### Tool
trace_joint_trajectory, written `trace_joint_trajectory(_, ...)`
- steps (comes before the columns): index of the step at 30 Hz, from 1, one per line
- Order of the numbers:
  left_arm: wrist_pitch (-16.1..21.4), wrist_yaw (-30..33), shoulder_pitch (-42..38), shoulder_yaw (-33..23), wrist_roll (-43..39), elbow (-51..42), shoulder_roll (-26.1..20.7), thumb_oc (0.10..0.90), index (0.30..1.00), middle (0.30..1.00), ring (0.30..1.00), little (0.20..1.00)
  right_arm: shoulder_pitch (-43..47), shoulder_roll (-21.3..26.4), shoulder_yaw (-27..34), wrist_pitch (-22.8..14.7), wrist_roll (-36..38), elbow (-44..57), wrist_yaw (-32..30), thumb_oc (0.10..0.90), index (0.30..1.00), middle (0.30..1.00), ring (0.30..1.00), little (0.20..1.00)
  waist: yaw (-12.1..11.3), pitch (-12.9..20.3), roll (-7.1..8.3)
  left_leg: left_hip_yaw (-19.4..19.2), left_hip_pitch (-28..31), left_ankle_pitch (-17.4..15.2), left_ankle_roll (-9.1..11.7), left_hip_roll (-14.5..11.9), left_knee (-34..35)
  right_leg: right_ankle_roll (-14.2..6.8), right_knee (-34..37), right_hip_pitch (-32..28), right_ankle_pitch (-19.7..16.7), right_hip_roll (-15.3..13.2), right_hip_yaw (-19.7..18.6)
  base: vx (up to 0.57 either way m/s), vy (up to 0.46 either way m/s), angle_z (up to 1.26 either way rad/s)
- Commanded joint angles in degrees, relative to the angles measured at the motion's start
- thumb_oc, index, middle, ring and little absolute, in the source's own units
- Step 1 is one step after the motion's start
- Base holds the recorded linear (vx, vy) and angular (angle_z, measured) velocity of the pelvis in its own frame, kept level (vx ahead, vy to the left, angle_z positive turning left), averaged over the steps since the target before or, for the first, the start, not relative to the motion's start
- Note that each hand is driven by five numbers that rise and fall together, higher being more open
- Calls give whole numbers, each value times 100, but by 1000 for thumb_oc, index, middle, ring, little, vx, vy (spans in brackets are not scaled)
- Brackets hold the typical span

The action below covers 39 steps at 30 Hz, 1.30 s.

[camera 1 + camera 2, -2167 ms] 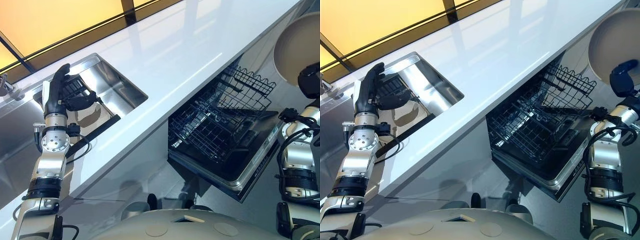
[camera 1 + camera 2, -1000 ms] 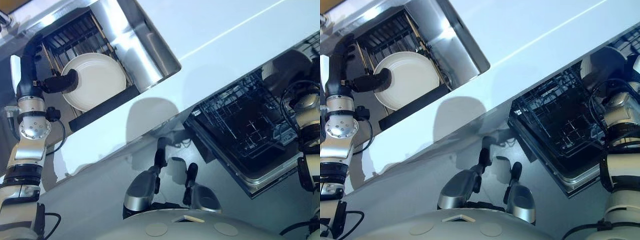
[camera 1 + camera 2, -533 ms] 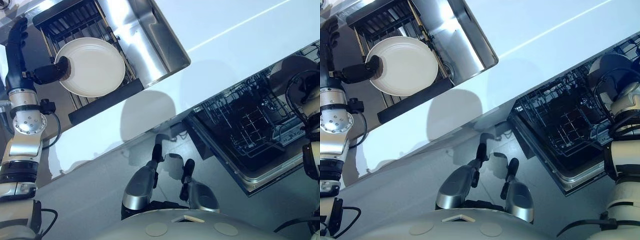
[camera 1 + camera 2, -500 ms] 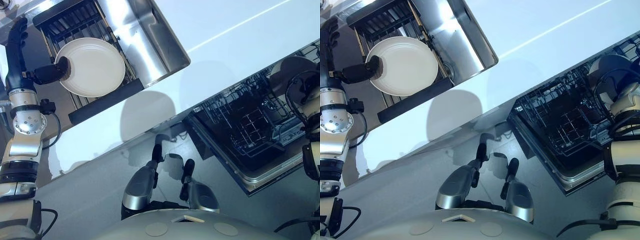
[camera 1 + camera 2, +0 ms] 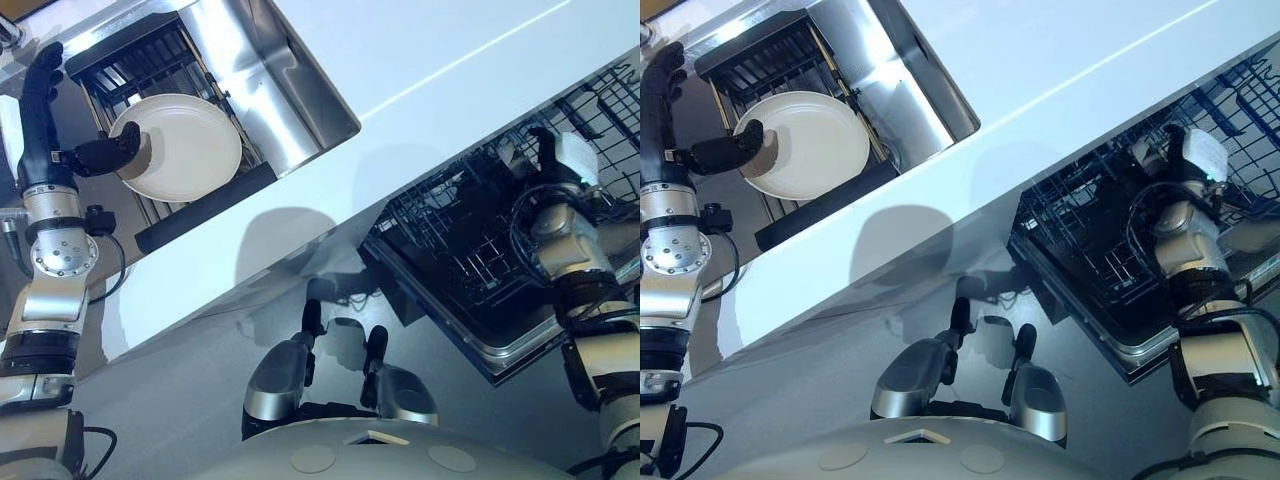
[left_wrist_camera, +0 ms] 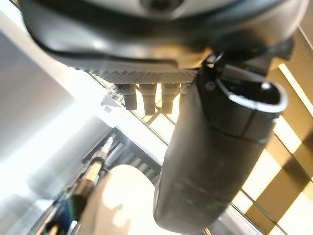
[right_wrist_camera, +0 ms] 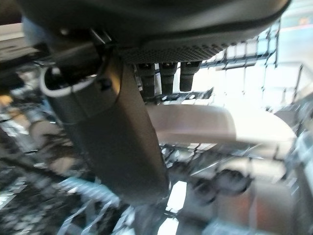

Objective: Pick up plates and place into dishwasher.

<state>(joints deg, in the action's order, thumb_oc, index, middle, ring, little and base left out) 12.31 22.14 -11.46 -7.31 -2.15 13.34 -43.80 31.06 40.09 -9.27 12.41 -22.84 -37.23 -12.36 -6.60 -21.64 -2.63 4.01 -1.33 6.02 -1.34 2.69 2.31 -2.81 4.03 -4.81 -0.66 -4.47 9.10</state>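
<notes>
Your right robot hand [image 5: 548,150] let go, fingers spread; the left robot hand [image 5: 95,155] hovers open by the round white plate [image 5: 180,147] in the steel sink [image 5: 300,95].

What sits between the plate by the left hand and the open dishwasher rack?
The white countertop lies between them. The left hand hovers open by the plate in the sink rack, and the dishwasher rack sits beyond the counter's edge, where the right hand is setting another plate.
</notes>
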Motion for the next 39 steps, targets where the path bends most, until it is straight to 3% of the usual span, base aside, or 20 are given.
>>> trace_joint_trajectory(1, 290, 247, 218, -611, 238, -318, 71, 800, 900, 900, 900, 900, -123, 497, 165, -464, -517, 569, -494, 800, 900, 900, 900, 900, 95, 1025, -121, -149, 324, -875, -13, 147, -199, -49, -827, 515, 544, 106, -117, 20, 3, -8)
trace_joint_trajectory(14, 273, 75, 471, -666, 343, -372, 204, 800, 900, 900, 900, 900, -588, 466, 474, -624, -600, 662, -607, 800, 900, 900, 900, 900, 93, 1305, -111, -227, 595, -946, -20, 142, -116, -129, -720, 258, 537, 39, -54, 8, 5, -4)
trace_joint_trajectory(18, 294, 30, 535, -680, 345, -337, 221, 800, 900, 900, 900, 900, -663, 479, 541, -674, -839, 710, -835, 800, 900, 900, 900, 900, 78, 1377, -110, -250, 697, -969, -26, 147, -75, -176, -674, 169, 521, -5, -9, 0, 0, 0)
trace_joint_trajectory(21, 287, -12, 599, -728, 304, -334, 200, 800, 900, 900, 900, 900, -651, 550, 621, -502, -948, 803, -1131, 800, 900, 900, 900, 900, 67, 1430, -107, -269, 763, -993, -42, 142, -36, -209, -647, 122, 523, -29, 9, 8, 2, -2)
trace_joint_trajectory(24, 281, -88, 686, -798, 329, -370, 243, 800, 900, 900, 900, 900, -709, 548, 899, -445, -470, 885, -1123, 800, 900, 900, 900, 900, 75, 1472, -117, -291, 819, -1001, -49, 128, 7, -245, -637, 87, 522, -47, 23, 22, 10, -9)
trace_joint_trajectory(28, 328, -168, 769, -904, 332, -347, 260, 800, 900, 900, 900, 900, -887, 524, 1238, -644, -84, 949, -1273, 800, 900, 900, 900, 900, 106, 1517, -124, -321, 895, -1012, -58, 120, 91, -281, -611, 57, 524, -55, 13, 4, 5, -1)
trace_joint_trajectory(34, 373, -298, 721, -955, 220, -224, 184, 800, 900, 900, 900, 900, -915, 462, 1739, -1040, 849, 1259, -2031, 800, 900, 900, 900, 900, 144, 1598, -104, -401, 939, -1018, -77, 112, 135, -319, -562, 58, 463, -66, 19, -18, 0, -2)
trace_joint_trajectory(35, 372, -320, 707, -956, 238, -211, 189, 800, 900, 900, 900, 900, -922, 402, 1853, -1128, 1127, 1376, -1950, 800, 900, 900, 900, 900, 155, 1617, -98, -416, 948, -1034, -84, 113, 134, -329, -559, 59, 466, -66, 11, -47, -4, -2)
trace_joint_trajectory(36, 371, -354, 711, -980, 273, -225, 213, 800, 900, 900, 900, 900, -1025, 265, 2056, -1189, 1841, 1613, -1458, 800, 900, 900, 900, 900, 184, 1659, -78, -456, 959, -1057, -89, 113, 138, -341, -554, 62, 474, -64, -5, 0, 0, 0)
trace_joint_trajectory(39, 421, -394, 739, -1067, 280, -223, 229, 800, 900, 900, 900, 900, -1258, 120, 2264, -1233, 2779, 1786, -569, 800, 900, 900, 900, 900, 231, 1696, -42, -482, 988, -1069, -95, 124, 164, -341, -544, 49, 491, -45, -17, -13, -9, -7)
